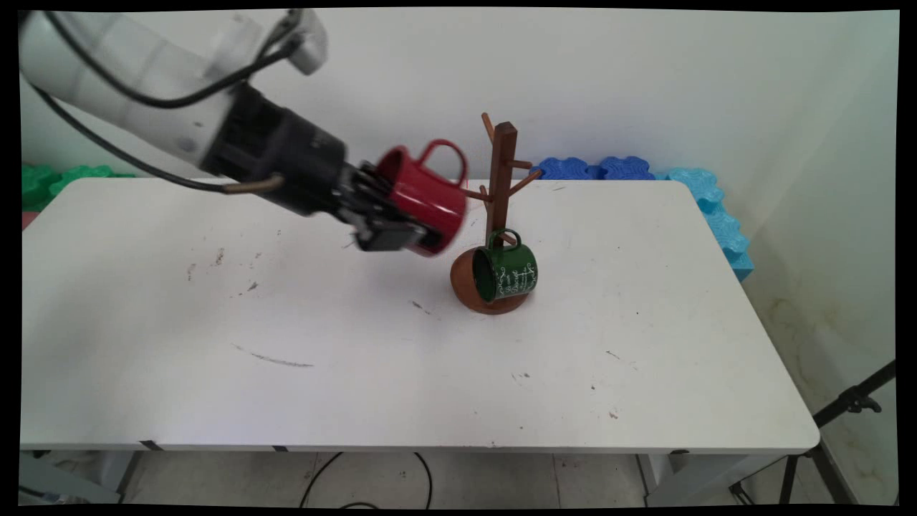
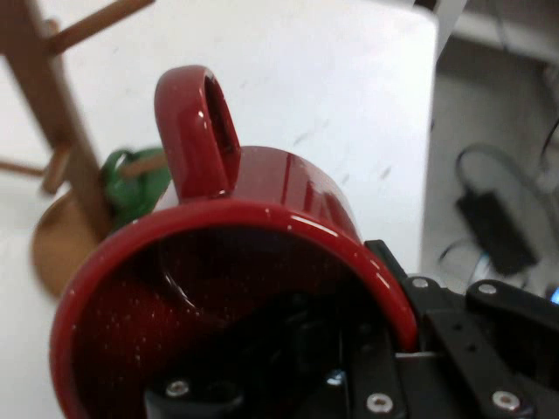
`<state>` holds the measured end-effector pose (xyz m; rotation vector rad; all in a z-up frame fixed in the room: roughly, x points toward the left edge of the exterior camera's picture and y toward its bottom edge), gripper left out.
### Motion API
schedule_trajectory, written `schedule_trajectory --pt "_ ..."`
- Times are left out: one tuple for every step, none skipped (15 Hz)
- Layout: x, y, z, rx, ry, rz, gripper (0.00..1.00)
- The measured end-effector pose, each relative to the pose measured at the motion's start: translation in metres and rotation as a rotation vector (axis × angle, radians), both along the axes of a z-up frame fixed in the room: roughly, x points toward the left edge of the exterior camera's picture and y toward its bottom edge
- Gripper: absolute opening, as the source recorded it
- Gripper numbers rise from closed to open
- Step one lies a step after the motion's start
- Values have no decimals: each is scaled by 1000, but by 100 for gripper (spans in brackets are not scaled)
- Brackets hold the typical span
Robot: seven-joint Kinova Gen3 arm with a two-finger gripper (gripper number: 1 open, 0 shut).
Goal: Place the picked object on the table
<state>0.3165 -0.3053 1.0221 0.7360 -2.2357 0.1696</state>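
My gripper (image 1: 401, 218) is shut on the rim of a red mug (image 1: 424, 193), which it holds on its side in the air, handle up, just left of a brown wooden mug tree (image 1: 501, 179). In the hand view the red mug (image 2: 253, 262) fills the frame with its mouth towards the camera; one finger is inside it and the other outside the wall. A green mug (image 1: 507, 274) with white lettering hangs by its handle from a low peg of the tree, over the round base (image 1: 466, 287). The green mug (image 2: 131, 188) and the tree (image 2: 48, 113) show at the left of the hand view.
The white table (image 1: 358, 358) bears dark scuff marks. Blue foam blocks (image 1: 645, 172) lie along its far right edge and green ones (image 1: 57, 179) at the far left. A black tripod leg (image 1: 845, 408) stands off the right corner.
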Motion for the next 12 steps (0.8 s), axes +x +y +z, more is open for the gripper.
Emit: schedule_trajectory --pt "12 0 1 -9 -51 -1 0" --pt "24 -1 1 -14 -100 -2 0" --pt "32 -1 0 -17 -139 -5 0" --pt "37 -2 -1 -17 -164 -7 0" --pt "44 -3 -3 -15 -198 -10 0" --pt "48 -3 -5 -11 -219 -12 0" --pt "53 -4 -8 -5 -249 -17 0" --pt "56 -5 -10 0 -268 -19 0" --pt "60 -5 -14 7 -294 -21 0" --pt "64 -6 -19 16 -323 -25 0" --pt "67 -7 -25 26 -351 -28 0" --pt "69 -9 -30 37 -374 -30 0"
